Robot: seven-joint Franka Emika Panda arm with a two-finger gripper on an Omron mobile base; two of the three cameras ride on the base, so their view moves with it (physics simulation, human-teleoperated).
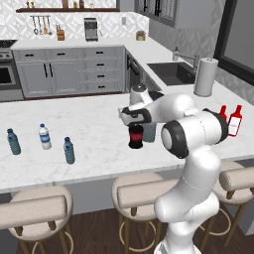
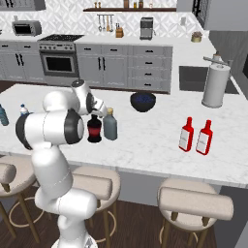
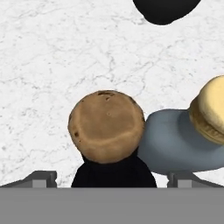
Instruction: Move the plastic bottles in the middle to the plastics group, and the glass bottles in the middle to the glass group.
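**Gripper poised over the black bottle**

My gripper [image 3: 112, 177] hangs directly above the black bottle [image 2: 94, 129], looking down on its brown cork top, with my finger tips spread wide on either side of it and not touching. The grey-blue bottle [image 2: 110, 126] stands just beside it on the marble counter [image 1: 94, 139]. Two red bottles [image 2: 195, 136] stand well apart to one side; three small water bottles [image 1: 44, 136] stand far off on the other.

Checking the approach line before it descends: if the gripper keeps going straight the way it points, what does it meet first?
Probably the black bottle's cork top, centred between the finger tips; the grey-blue bottle sits just beside it.
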